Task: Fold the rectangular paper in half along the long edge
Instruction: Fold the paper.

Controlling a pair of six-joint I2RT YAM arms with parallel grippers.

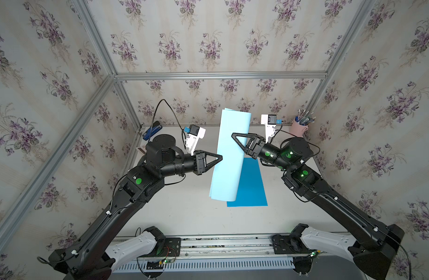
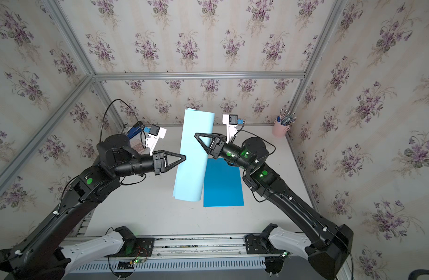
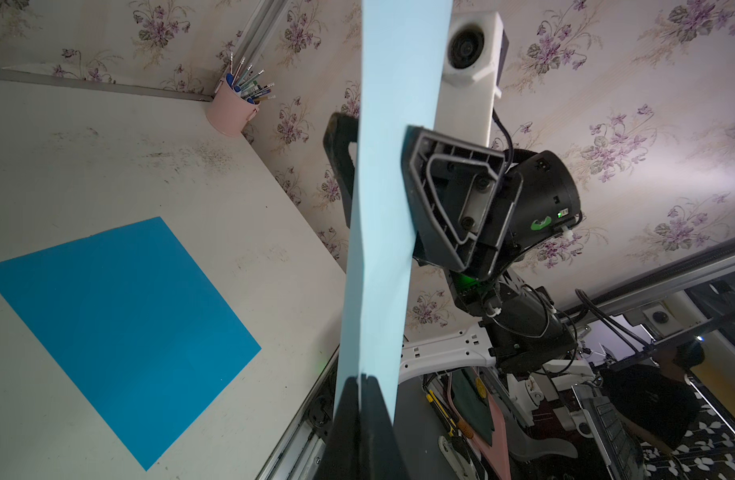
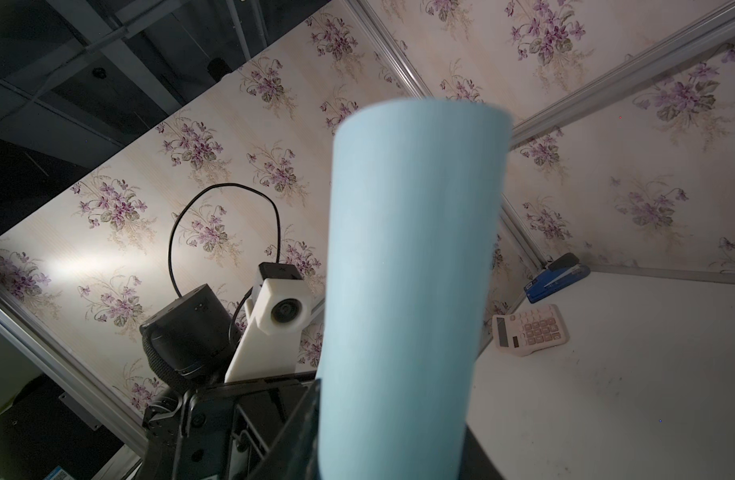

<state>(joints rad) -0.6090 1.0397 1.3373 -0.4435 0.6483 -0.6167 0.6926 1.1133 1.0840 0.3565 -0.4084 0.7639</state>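
Holding pale blue paper [image 1: 229, 164] in the air above the table [image 1: 184, 213], clear of the surface, both arms meet at its middle. The sheet is bent over lengthwise: its two long edges lie together on the left arm's side, and a rounded, uncreased bend faces the right arm. Left gripper [image 1: 220, 158]: jaws together, pinching the paired long edges; the left wrist view shows both layers nipped between the tips [image 3: 363, 380]. Right gripper [image 1: 234, 135]: jaws apart, one finger on each side of the rounded bend [image 3: 374, 141]; cannot tell whether they press it. In the top left view the paper's near end overlaps the left side of a dark blue sheet [image 1: 251, 186], which lies flat on the surface right of centre. Pink cup [image 1: 298, 128] of pens at the far right corner. Blue stapler [image 1: 151, 132] at the far left corner, calculator [image 4: 530, 330] just beside it.
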